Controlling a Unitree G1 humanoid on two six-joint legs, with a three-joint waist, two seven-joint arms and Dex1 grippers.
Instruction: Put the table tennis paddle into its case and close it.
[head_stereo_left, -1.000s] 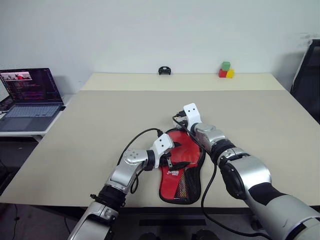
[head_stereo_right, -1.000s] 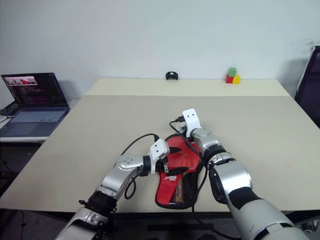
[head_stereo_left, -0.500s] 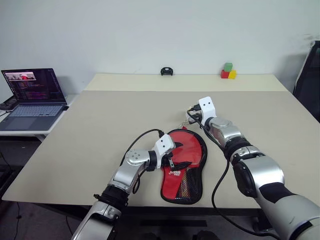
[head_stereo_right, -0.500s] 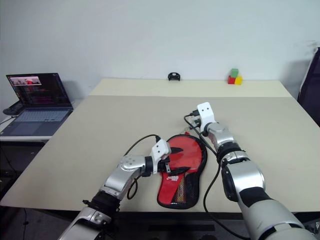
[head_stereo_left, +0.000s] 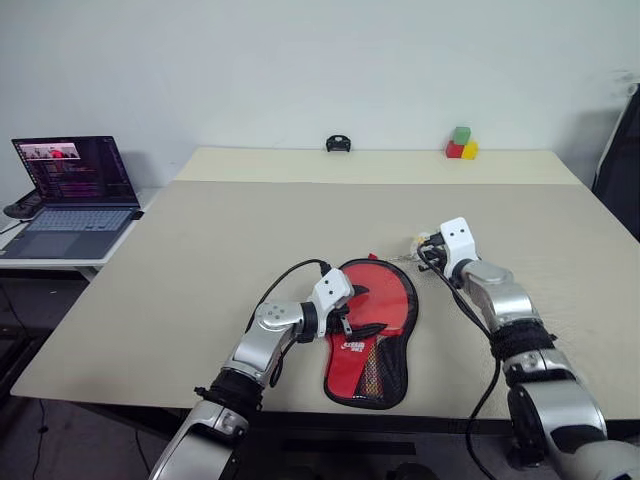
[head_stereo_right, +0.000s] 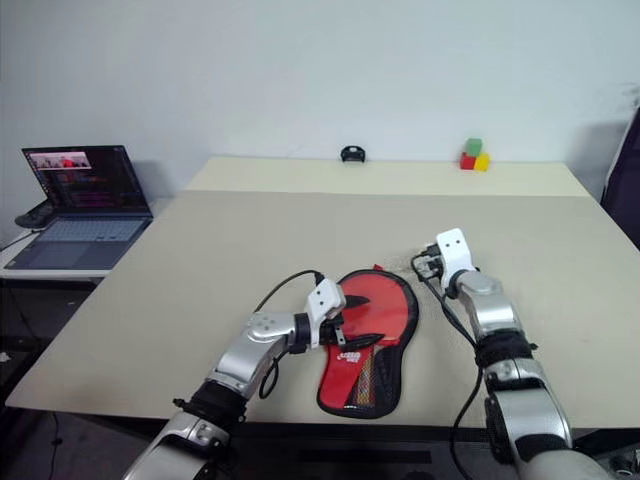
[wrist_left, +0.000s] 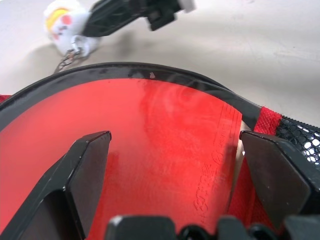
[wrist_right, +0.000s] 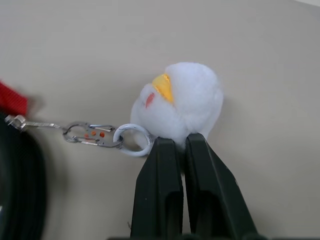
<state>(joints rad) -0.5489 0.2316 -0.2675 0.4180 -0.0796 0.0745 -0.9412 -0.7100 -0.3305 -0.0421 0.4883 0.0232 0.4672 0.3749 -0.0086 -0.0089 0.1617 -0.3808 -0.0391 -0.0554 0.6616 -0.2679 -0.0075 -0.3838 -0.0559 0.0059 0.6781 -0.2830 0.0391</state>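
Observation:
The case (head_stereo_left: 372, 325), red with black edging and a mesh lower part, lies flat near the table's front edge. The table tennis paddle's red rubber face (wrist_left: 150, 140) shows inside the black rim. My left gripper (head_stereo_left: 358, 312) is open, its two fingers spread over the red face near the neck. A small white plush charm (wrist_right: 182, 102) hangs by a metal clip (wrist_right: 92, 136) from the case's zip. My right gripper (head_stereo_left: 428, 246) is shut on that charm, just right of the case's round end.
The beige table (head_stereo_left: 230, 230) stretches far back. At its far edge stand coloured blocks (head_stereo_left: 459, 143) and a small black object (head_stereo_left: 338, 144). An open laptop (head_stereo_left: 65, 190) sits on a side table to the left. A dark chair (head_stereo_left: 618, 150) is at the right.
My right gripper has moved to the right, from above the case's round end to beside it, taking the charm along. The left gripper has kept still on the case.

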